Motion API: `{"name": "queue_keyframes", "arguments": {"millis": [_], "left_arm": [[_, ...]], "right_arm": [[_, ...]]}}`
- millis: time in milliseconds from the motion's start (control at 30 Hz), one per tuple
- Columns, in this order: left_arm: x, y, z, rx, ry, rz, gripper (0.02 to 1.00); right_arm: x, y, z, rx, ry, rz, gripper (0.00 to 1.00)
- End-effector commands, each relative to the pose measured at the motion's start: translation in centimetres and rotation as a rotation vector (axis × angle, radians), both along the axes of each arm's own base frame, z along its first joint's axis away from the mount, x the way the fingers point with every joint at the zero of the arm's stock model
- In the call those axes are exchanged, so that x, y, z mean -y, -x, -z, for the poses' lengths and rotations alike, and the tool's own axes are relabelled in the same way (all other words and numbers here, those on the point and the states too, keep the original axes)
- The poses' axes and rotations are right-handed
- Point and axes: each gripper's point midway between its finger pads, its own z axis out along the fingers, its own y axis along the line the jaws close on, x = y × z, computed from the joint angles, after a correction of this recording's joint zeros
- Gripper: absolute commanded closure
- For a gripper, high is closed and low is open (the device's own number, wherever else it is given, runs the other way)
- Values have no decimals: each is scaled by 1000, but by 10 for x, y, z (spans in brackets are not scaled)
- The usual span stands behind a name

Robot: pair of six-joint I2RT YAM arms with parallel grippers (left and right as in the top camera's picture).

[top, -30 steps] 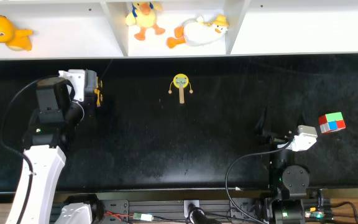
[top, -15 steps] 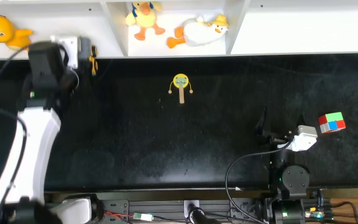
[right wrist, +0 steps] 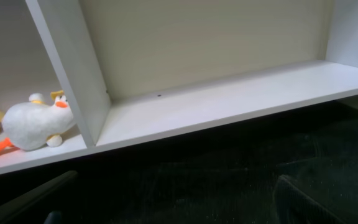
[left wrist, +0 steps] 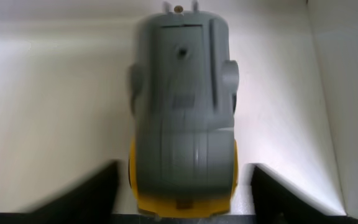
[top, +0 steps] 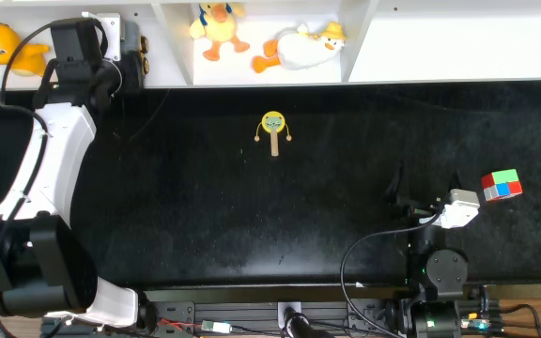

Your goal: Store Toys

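A grey and yellow toy truck (left wrist: 182,118) sits between the fingers of my left gripper (left wrist: 182,208), which is opening around it. The truck rests on the white floor of the left shelf compartment (left wrist: 48,112). From above, my left gripper (top: 125,42) is at that compartment's right side, beside an orange duck (top: 12,49). A yellow rattle drum (top: 272,130) lies on the black table, and a coloured cube (top: 502,185) lies at the right. My right gripper (top: 399,191) stays near its base, open with nothing in it, left of the cube.
The middle compartment holds a yellow duck plush (top: 219,28) and a white duck plush (top: 299,47), which the right wrist view shows too (right wrist: 33,124). A white divider (right wrist: 73,74) separates it from the bare right compartment (right wrist: 241,93). Black mat (top: 252,216) covers the table.
My left arm carried the toy truck up from the table's left side into the left shelf compartment. The right arm, rattle and cube stayed still.
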Motion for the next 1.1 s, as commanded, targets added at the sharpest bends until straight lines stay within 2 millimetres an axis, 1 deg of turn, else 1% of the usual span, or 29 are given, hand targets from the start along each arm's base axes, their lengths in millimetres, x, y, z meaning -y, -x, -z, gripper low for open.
{"name": "queue_keyframes", "arguments": {"millis": [33,100,133,233,433,567,600,633,733,767,800,900,1000,1100], "left_arm": [[3,-5,-10,19,18,-4,20],[3,0,-12,14,14,1,20],[2,5,-13,8,9,-5,20],[-1,29,-11,9,-10,-24,20],[-4,104,15,66,-30,-51,20],[-1,147,25,143,-32,-54,23],[-1,153,24,173,-33,-54,20],[-1,156,16,233,-36,-55,20],[7,160,-22,479,-22,-26,20],[10,164,-31,547,-23,-20,20],[11,168,-34,587,-25,-16,20],[13,188,-32,674,-27,-11,23],[15,207,-22,740,-29,-6,20],[19,218,-10,768,-66,24,20]], "right_arm": [[1,0,4,-3,-4,2,5],[1,0,4,-3,-4,2,7],[1,0,4,-3,-4,2,7],[1,0,4,-3,-4,2,5],[1,0,4,-3,-4,2,5],[1,0,4,-3,-4,2,5],[1,0,4,-3,-4,2,5],[1,0,4,-3,-4,2,5],[1,0,4,-3,-4,2,5],[1,0,4,-3,-4,2,5],[1,0,4,-3,-4,2,7],[1,0,4,-3,-4,2,5],[1,0,4,-3,-4,2,5],[1,0,4,-3,-4,2,5]]}}
